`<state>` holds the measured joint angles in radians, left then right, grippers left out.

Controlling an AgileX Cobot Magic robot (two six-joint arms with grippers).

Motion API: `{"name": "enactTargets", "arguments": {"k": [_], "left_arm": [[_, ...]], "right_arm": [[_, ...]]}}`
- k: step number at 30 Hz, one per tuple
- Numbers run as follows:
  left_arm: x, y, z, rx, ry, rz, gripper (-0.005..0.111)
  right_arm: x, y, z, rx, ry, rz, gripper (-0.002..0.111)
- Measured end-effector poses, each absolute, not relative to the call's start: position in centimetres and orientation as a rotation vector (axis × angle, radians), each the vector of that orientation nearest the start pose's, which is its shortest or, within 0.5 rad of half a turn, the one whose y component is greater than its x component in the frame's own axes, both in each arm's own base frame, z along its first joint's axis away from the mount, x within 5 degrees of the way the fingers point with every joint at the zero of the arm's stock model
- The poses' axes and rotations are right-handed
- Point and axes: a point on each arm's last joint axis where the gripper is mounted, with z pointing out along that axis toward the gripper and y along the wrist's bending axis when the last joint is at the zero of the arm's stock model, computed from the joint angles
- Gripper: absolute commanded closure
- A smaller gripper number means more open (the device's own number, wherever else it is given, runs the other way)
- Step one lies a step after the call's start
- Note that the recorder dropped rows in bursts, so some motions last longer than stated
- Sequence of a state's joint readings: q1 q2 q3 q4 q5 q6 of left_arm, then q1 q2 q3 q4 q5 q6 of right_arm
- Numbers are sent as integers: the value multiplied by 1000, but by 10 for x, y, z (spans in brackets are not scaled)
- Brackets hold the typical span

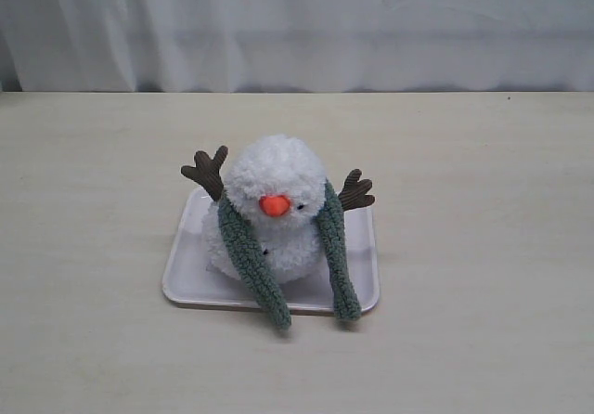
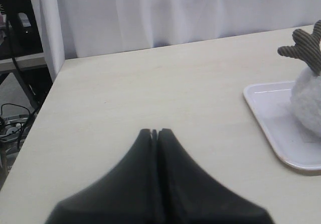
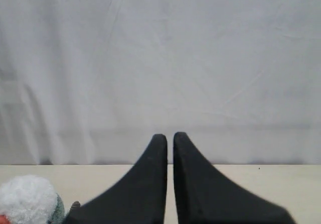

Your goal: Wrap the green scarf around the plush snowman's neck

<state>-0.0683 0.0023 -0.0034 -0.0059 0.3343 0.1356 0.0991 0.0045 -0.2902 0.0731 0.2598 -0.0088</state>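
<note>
Scarf tails: both ends of the green scarf (image 1: 243, 247) hang down the front and lie past the near rim of the white tray (image 1: 186, 279) — uncrossed, apart from each other.
Scarf run: it climbs either side of the face and passes behind the head; the back is hidden.
Snowman: the plush snowman (image 1: 275, 177) sits upright on the tray, facing the exterior camera.
Neck: the snowman's neck (image 1: 290, 226) shows white between the two tails.
Progress: draped, not wrapped — judged roughly half done; crossing the tails or a full turn in front is left.
Left gripper (image 2: 154, 131): fingers pressed together, empty, over table beside the tray.
Right gripper (image 3: 170, 136): clenched, nothing held, pointing toward the curtain.
Surface: pale wood-grain table (image 1: 93, 200), matte.
Room: white curtain (image 1: 297, 24) hangs behind the far edge.
</note>
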Motion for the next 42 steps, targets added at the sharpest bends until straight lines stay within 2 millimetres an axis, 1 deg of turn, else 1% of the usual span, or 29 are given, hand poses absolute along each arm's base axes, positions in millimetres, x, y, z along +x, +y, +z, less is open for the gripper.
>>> {"name": "enactTargets", "arguments": {"k": [7,12,16,22,24,29,34,42], "left_arm": [[54,-4,184,181,1808,42,107],[54,-4,184,181,1808,42,107],[54,-4,184,181,1808,42,107],[54,-4,184,181,1808,42,107],[54,-4,184,181,1808,42,107],[54,-4,184,181,1808,42,107],[54,-4,184,181,1808,42,107],[54,-4,184,181,1808,42,107]], "right_arm": [[36,2,279,-39,1462,92,104],[41,0,267,-44,1496,44,104],[46,1,248,-53,1550,34,104],[55,3,206,-69,1647,48,104],[56,3,197,-71,1672,50,104],[55,4,192,-46,1732,74,104],[54,2,186,-24,1797,57,104],[54,0,184,12,1820,31,104]]}}
